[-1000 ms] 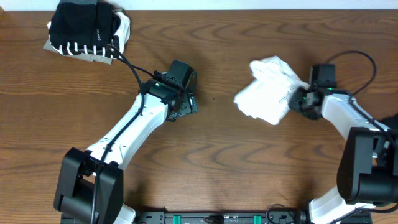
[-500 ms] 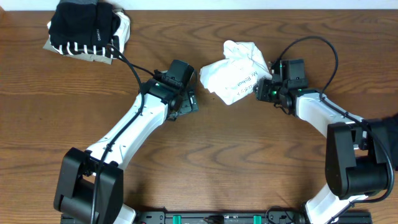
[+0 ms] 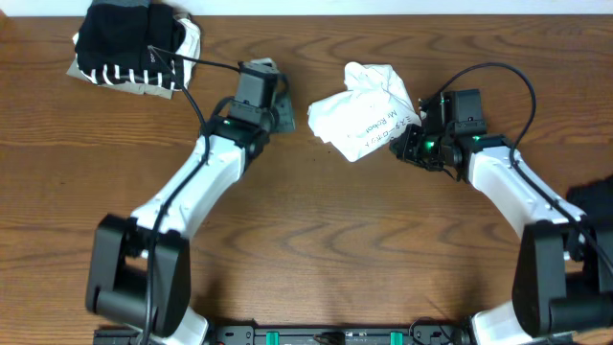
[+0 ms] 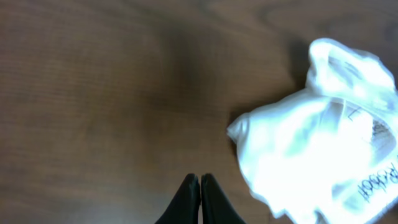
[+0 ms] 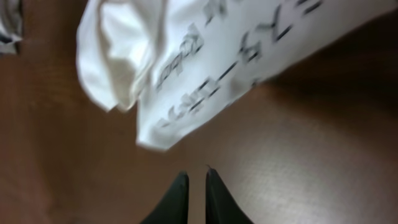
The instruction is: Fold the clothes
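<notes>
One white T-shirt [image 3: 364,110] lying crumpled and unheld on the tabletop [image 3: 335,240]

Only the overhead view is taking in the whole scene. The T-shirt is sitting bunched in the upper middle of the frame. A pile of clothes [image 3: 134,48] is lying well apart in the upper left corner, with black on top, black-and-white stripes and beige showing beneath, and a white piece at its right side. From up there the left arm [image 3: 192,182] is reaching in on the shirt's left and the right arm [image 3: 503,177] on its right, but the fingers are too small to read.

The wrist views are filling that in. In the left wrist view the left gripper [image 4: 199,177] is showing at the bottom edge, its two dark fingers pressed together with nothing between them and bare wood ahead. The shirt is glowing overexposed at the right of that frame, apart from the fingers, with a scrap of lettering at the lower right.

In the right wrist view the right gripper [image 5: 195,174] is standing with its fingers drawn almost together. A thin slit of tabletop is showing between them, with no cloth in it. The shirt's edge is lying just beyond the fingertips and filling the upper part of the frame. Its rows of dark lettering are showing large there, but too blurred to read.
</notes>
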Motion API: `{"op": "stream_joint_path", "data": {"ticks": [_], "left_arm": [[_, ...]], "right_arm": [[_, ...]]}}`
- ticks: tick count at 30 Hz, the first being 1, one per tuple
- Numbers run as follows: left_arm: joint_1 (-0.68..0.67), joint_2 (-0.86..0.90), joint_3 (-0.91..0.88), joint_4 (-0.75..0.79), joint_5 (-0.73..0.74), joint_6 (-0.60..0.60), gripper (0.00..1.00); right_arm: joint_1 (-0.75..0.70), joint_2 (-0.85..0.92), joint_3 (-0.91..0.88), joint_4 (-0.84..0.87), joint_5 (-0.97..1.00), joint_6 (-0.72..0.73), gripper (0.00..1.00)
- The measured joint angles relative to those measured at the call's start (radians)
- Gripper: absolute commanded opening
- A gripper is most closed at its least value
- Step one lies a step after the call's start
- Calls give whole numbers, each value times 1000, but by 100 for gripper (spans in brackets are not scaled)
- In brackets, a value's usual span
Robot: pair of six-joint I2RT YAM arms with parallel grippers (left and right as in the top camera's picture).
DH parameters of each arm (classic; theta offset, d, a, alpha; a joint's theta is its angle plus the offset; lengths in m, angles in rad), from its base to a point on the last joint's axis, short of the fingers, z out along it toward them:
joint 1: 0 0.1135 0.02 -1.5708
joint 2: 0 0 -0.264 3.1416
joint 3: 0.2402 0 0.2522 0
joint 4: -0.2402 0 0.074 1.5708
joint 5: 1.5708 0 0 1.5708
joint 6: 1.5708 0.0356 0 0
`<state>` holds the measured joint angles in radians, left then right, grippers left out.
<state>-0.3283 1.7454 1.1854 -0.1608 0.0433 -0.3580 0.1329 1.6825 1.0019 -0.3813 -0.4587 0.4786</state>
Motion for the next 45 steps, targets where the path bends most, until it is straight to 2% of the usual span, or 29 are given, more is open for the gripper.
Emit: {"op": "stream_joint_path", "data": {"ticks": [4,6,12,17,28,45], "left_arm": [[27,116,1,148,49,1,6],[25,171,1,219,63,3,11],[15,279,3,458,92,-15,11],[12,333,3,578,100,-34,11],[10,445,4,637,116,-39,11],[-79,447,7,584,220,-39,11]], "right_arm": [[20,-36,2,-80,-13,6,6],[36,-46,2,-125,-14,6,6],[98,-50,3,-211,-20,-1,4],[129,-50,3,-259,-22,-9,3],[148,-50,3,-332,-48,-24,1],[148,-50,3,-383,-59,-35,1]]}}
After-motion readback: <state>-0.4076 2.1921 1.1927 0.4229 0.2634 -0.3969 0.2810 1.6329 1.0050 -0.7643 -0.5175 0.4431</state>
